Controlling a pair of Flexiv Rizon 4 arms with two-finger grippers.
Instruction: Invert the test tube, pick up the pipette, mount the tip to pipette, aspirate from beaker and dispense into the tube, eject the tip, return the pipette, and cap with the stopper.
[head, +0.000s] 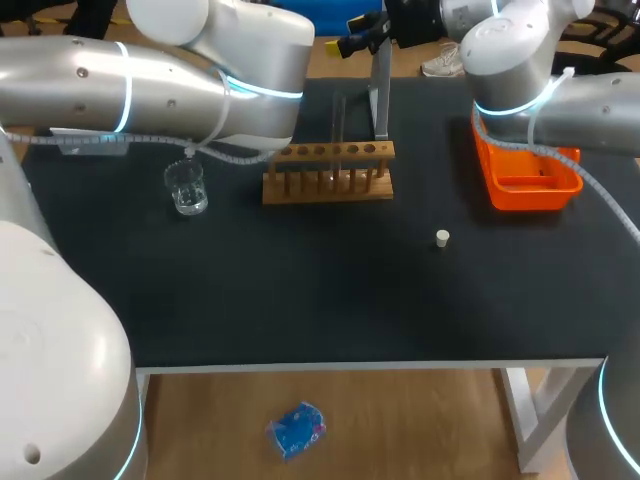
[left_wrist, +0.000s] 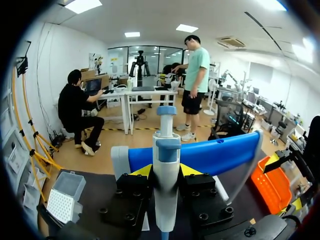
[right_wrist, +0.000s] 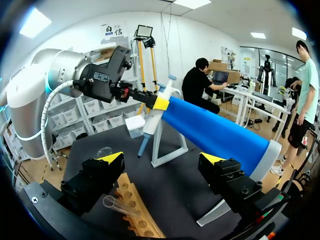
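Clamping the pipette (left_wrist: 166, 150) from both sides, the left gripper (left_wrist: 166, 172) holds it against the blue stand (left_wrist: 215, 155) at the back of the black table (head: 300, 290), while the right gripper (right_wrist: 161, 158) hangs wide open over the wooden rack (head: 328, 172), a test tube (right_wrist: 117, 205) standing in it beneath the fingers. Out on the tabletop sit a clear beaker (head: 186, 187), a small white stopper (head: 442, 237) and an orange bin (head: 530, 198).

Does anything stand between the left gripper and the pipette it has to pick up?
Nothing visible does. The pipette sits directly between the yellow tips of the left gripper, one against each side.
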